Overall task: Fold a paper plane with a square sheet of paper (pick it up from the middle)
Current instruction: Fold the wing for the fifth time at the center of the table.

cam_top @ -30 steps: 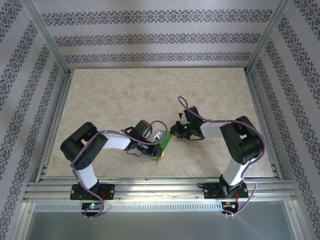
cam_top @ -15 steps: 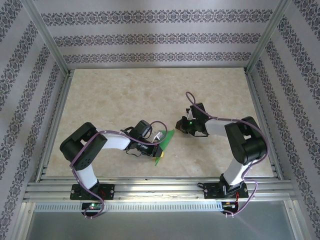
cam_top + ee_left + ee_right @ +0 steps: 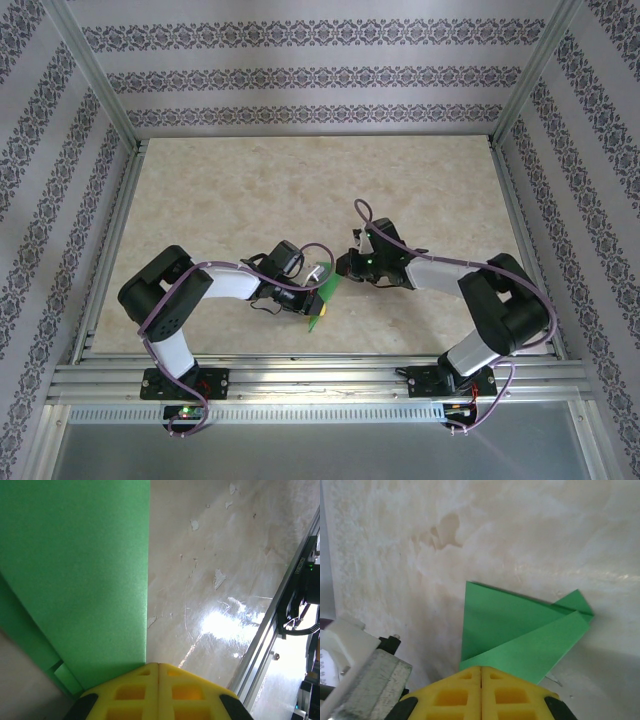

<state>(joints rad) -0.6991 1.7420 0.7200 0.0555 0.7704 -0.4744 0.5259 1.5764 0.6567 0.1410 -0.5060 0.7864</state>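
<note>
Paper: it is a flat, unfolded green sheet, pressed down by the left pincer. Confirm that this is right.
Not quite. The paper is folded, not flat and unfolded: the right wrist view shows green flaps lying over each other along creases, with a pointed outline. The rest stands: it is green, and the left pincer presses it down.

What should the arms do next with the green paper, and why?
Probably the right tool should slide its shut tips along the fold to sharpen the crease. The green paper is already folded to a point, the left tool presses it down, and the right tool's tips sit at its edge.
</note>
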